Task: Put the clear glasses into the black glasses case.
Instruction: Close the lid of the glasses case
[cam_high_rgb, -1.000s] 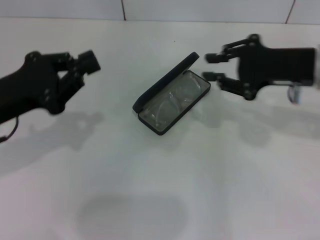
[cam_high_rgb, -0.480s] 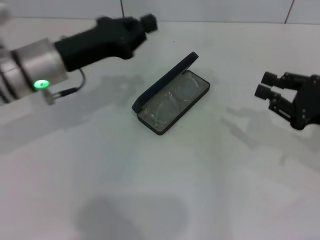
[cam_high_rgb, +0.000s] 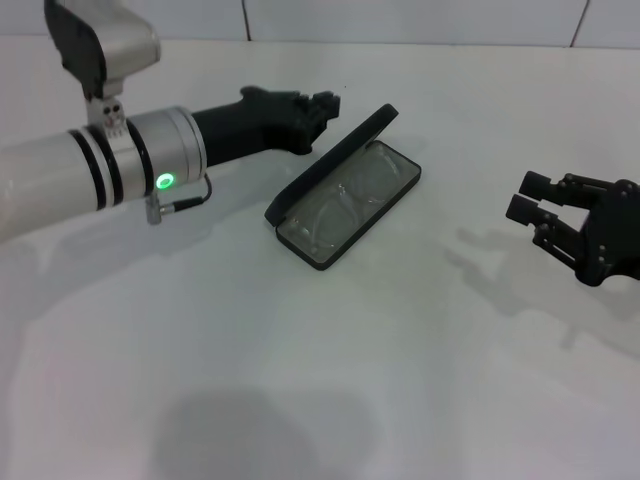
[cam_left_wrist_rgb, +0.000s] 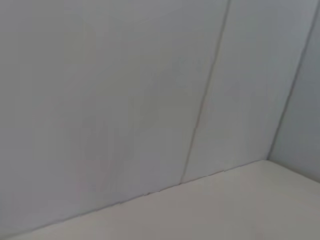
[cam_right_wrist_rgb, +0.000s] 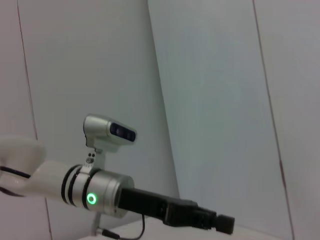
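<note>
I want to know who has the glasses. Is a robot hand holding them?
No. The clear glasses lie in the black glasses case; the left gripper and right gripper hold nothing.

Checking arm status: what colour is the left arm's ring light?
Green, clearest in the head view.

White table (cam_high_rgb: 420, 380) under open black glasses case (cam_high_rgb: 335, 195)

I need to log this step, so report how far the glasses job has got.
Done: the clear transparent plastic glasses already lie inside the open rectangular black glasses case, on its grey lining. In hand: nothing is held; the left gripper hovers just behind the raised lid, and the right gripper hangs open, off to the case's right. Left: the lid is not yet shut, if closing counts.
</note>
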